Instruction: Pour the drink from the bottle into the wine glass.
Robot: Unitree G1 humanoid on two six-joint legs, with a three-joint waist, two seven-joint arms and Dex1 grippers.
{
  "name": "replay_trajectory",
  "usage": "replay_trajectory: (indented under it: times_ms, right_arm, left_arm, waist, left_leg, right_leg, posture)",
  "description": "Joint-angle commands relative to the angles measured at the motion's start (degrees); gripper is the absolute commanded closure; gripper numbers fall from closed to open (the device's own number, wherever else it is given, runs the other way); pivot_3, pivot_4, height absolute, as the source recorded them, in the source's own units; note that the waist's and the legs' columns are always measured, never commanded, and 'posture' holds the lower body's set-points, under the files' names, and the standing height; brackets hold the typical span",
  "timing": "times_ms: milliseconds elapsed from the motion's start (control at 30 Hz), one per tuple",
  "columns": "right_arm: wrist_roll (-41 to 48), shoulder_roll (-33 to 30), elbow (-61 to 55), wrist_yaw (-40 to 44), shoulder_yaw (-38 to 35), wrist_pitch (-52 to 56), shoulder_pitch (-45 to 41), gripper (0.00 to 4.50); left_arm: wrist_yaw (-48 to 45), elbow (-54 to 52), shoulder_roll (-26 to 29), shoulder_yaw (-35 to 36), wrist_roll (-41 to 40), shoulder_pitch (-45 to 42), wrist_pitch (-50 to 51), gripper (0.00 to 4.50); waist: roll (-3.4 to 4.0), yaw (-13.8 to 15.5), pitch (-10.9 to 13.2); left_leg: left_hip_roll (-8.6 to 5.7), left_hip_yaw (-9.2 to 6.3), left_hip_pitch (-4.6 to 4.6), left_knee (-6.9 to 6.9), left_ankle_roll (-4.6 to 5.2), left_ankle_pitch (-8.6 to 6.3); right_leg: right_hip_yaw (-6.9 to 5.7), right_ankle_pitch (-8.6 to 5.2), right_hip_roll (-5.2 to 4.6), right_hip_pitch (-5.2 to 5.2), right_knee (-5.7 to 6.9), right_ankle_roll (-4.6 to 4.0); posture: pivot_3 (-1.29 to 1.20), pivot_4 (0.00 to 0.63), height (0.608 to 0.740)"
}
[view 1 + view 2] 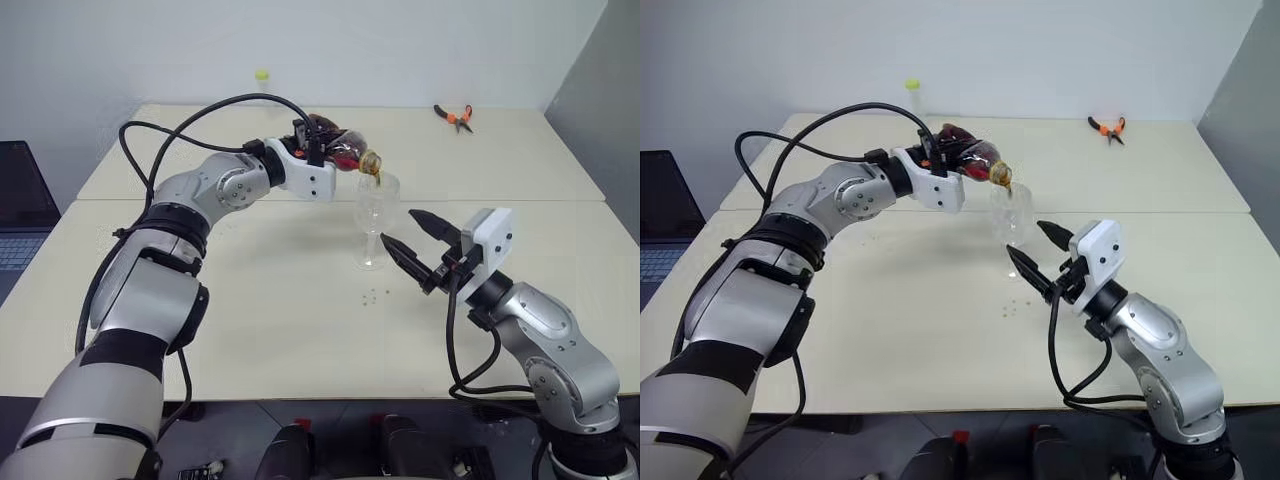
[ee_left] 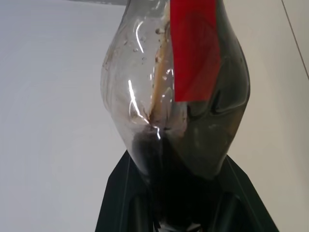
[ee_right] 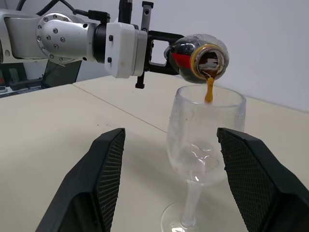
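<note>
My left gripper is shut on the bottle, a squat clear bottle with a red band, held tipped on its side over the wine glass. The bottle's open mouth faces down over the rim. A thin brown stream of the drink falls into the bowl. Dark drink fills part of the bottle. The clear stemmed glass stands upright on the table. My right gripper is open just in front of the glass, with its black fingers apart and touching nothing.
Orange-handled pliers lie at the far right of the table. A thin clear tube with a yellow-green top stands at the far edge. A few small drops dot the table near the glass foot. A laptop sits off to the left.
</note>
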Motion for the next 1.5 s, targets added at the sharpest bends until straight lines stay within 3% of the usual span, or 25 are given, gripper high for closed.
replay_trajectory:
  times_ms: [33, 1500]
  right_arm:
    - [-0.38, 0.01, -1.66, 0.26, 0.02, -1.21, -0.06, 1.24]
    - [0.69, 0.01, -1.67, 0.43, -0.07, -0.56, 0.33, 1.24]
  left_arm:
    - [3.46, -0.47, 1.08, -0.23, 0.93, -3.27, -0.19, 3.76]
    - [7.53, 0.37, 1.51, -2.48, 3.6, -4.09, -0.02, 3.76]
  waist:
    - [0.0, 0.0, 0.0]
    - [0.0, -0.01, 0.0]
  left_leg:
    - [0.0, 0.01, 0.0, 0.0, 0.0, 0.0]
    - [-0.04, 0.06, 0.0, 0.02, -0.01, 0.01]
  right_leg:
    - [0.01, 0.0, 0.0, 0.0, 0.0, 0.0]
    - [0.02, 0.0, 0.0, -0.01, 0.04, 0.0]
  posture:
    - [0.0, 0.15, 0.74]
    - [0.0, 0.15, 0.74]
